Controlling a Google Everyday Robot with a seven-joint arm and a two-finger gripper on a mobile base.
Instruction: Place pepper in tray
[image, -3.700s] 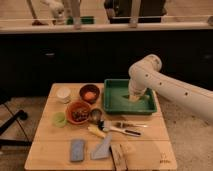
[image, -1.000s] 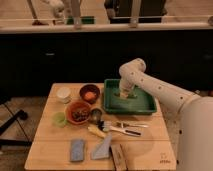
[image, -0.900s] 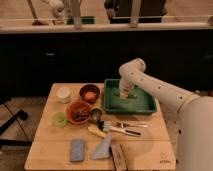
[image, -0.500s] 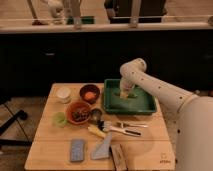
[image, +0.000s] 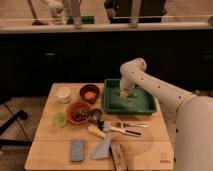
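Wooden table (image: 150, 145), gripper (image: 123, 93) low inside green tray (image: 111, 103)

hand (image: 125, 93) blurred inside tray (image: 145, 107)

The claw (image: 125, 93) ends an arm (image: 160, 90) sheathed in smooth white plastic with a soft sheen. Beneath the claw, the green tray (image: 145, 105) looks like matt plastic. The table (image: 50, 145) around it is pale wood, smooth and unvarnished in look. Left of the claw, two bowls (image: 89, 93) appear glazed, brown and faintly glossy, and a cup (image: 63, 93) beyond them is plain matt white.
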